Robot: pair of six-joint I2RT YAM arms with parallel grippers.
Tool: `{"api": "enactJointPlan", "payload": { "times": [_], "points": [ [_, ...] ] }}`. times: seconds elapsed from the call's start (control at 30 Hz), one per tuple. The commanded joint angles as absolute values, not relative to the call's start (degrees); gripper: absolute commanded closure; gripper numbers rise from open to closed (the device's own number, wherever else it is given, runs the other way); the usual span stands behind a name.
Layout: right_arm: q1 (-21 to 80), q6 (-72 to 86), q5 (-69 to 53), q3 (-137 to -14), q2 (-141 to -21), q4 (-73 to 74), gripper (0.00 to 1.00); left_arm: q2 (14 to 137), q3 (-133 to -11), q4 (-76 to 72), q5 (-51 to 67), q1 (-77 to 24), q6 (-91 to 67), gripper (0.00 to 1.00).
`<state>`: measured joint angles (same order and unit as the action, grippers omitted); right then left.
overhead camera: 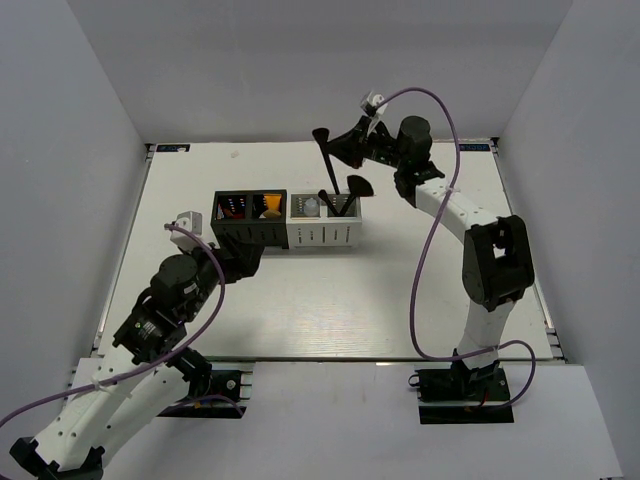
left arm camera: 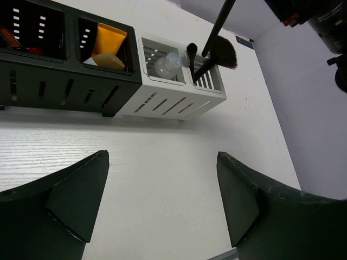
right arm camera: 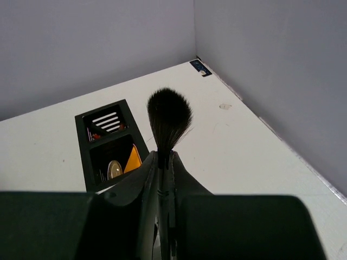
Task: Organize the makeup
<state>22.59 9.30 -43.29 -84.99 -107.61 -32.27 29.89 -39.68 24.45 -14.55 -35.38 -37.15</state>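
My right gripper (overhead camera: 338, 152) (right arm camera: 165, 157) is shut on a black brush (overhead camera: 327, 160) (right arm camera: 169, 115), held bristles up. The handle (left arm camera: 218, 24) slants down over the right compartment of the white organizer (overhead camera: 323, 236) (left arm camera: 162, 103). A fan-headed black brush (overhead camera: 359, 186) (left arm camera: 224, 54) stands in that compartment, and a clear bottle (overhead camera: 311, 207) (left arm camera: 166, 64) lies in the left one. The black organizer (overhead camera: 249, 231) (left arm camera: 59, 86) (right arm camera: 84, 141) holds an orange tube (overhead camera: 268, 205) (left arm camera: 105, 43) (right arm camera: 132, 157) and dark-red sticks (overhead camera: 232, 206). My left gripper (overhead camera: 243, 262) (left arm camera: 162, 200) is open and holds nothing, just in front of the black organizer.
The two organizers stand side by side mid-table. Grey walls (overhead camera: 80, 150) close in the left, back and right sides. The right arm's purple cable (overhead camera: 432, 230) loops over the table's right half. A slim dark applicator (left arm camera: 191, 51) also stands in the white organizer.
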Motion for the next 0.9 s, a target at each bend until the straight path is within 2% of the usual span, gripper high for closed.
{"api": "enactJointPlan", "payload": {
  "times": [0.0,0.23,0.43,0.5,0.53,0.63,0.7,0.87],
  "points": [
    [22.68,9.23,-44.91,-79.66,-105.83,-39.90,1.00,29.44,-39.99,25.49,-16.08,-35.60,-37.70,0.10],
    [22.50,6.86,-46.32,-70.41,-103.97,-44.82,1.00,31.11,-39.64,23.21,-15.91,-35.60,-36.74,0.10],
    [22.41,5.36,-46.58,-68.38,-103.36,-44.12,0.99,33.66,-40.69,22.50,-14.94,-35.60,-35.60,0.10],
    [22.32,3.88,-47.19,-67.42,-102.57,-42.81,0.87,33.75,-40.78,22.76,-15.03,-35.60,-35.60,0.10],
    [22.24,3.26,-47.55,-67.15,-102.39,-42.28,0.72,33.58,-40.52,22.68,-15.03,-35.60,-35.68,0.10],
    [22.06,1.33,-47.99,-65.92,-100.90,-40.26,0.52,32.52,-39.90,22.68,-15.47,-35.60,-36.47,0.09],
    [21.80,0.53,-47.99,-65.65,-99.76,-39.29,0.45,31.91,-39.46,23.29,-15.73,-35.60,-37.18,0.09],
    [21.01,-2.02,-46.76,-67.58,-96.69,-33.07,0.41,32.34,-40.34,25.66,-17.05,-35.60,-38.93,0.08]
  ]
}}
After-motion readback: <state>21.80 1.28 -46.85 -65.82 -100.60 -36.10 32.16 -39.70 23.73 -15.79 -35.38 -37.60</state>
